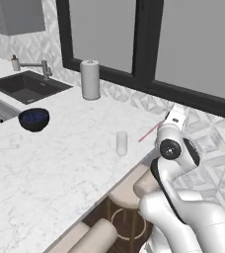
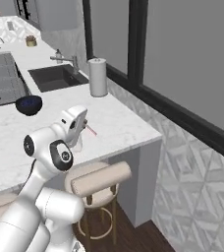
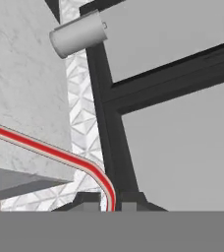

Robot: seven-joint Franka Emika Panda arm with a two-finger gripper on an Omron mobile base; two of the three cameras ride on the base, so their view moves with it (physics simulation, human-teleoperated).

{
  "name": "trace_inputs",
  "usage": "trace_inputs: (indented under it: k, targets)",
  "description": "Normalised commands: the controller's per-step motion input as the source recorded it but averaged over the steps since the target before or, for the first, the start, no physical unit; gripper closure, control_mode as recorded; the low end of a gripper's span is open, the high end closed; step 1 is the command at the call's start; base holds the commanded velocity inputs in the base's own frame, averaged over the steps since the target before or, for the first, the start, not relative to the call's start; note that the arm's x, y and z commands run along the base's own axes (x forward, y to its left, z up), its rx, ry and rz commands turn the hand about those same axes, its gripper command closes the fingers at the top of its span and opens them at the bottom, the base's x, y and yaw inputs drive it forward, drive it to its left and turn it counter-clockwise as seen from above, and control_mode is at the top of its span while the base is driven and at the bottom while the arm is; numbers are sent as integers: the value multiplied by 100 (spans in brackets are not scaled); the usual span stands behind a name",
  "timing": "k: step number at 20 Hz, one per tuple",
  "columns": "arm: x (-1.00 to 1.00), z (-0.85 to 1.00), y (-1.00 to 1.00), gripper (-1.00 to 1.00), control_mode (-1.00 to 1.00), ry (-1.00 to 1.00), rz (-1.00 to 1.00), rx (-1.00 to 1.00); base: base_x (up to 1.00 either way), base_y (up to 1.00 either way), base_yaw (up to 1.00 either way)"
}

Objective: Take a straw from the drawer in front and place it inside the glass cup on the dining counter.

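My gripper [image 1: 165, 122] is shut on the straw [image 1: 149, 132], a thin pink-red stick slanting down and left from the jaws. It hangs over the right end of the dining counter [image 1: 60, 163]. The straw's free tip ends a little right of the glass cup [image 1: 121, 143], a small clear tumbler standing near the counter's front edge. In the hand view the straw [image 3: 50, 150] runs in from the left, bends, and ends between my fingertips [image 3: 87, 203]. From the right base view my hand [image 2: 73, 123] partly covers the cup, with the straw [image 2: 90, 130] poking out beside it. The drawer is out of view.
A dark blue bowl [image 1: 34, 119] sits on the counter's left part. A grey-white roll [image 1: 90, 79] stands at the back near the window, and a dark sink [image 1: 25, 86] with a tap lies beyond. Beige stools [image 2: 101, 179] stand under the counter's edge beside my arm.
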Motion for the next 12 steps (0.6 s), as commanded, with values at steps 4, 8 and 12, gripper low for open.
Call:
trace_inputs:
  k: [4,8,12]
  targets:
    - [0,0,0,100,100,0,0,0,17,-7,47]
    - [0,0,0,100,100,0,0,0,67,-32,31]
    - [48,0,-32,100,-100,0,7,5,19,-13,5]
